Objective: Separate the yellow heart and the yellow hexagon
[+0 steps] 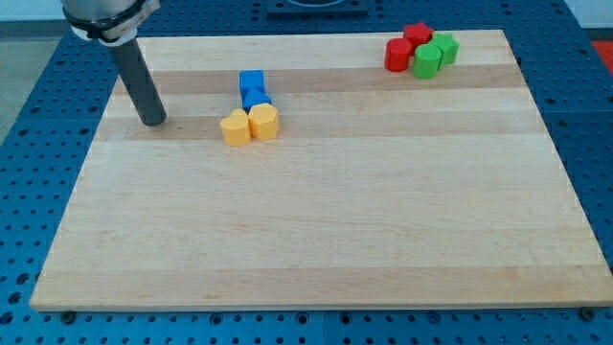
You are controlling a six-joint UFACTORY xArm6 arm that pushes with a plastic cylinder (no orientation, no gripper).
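Camera view: pale wooden board [316, 230] on blue pegboard [38, 144], no claw visible.

The rod [140, 84] is a straight, smooth, dark grey cylinder with a faint sheen along one side. Its tip [153, 123] ends blunt and round. At the top it meets a wider dark collar [103, 19] edged with a thin pale ring.

Pale, matt wooden board [316, 211] with visible grain; smooth, plastic-looking yellow heart [234, 127] and yellow hexagon [263, 122].
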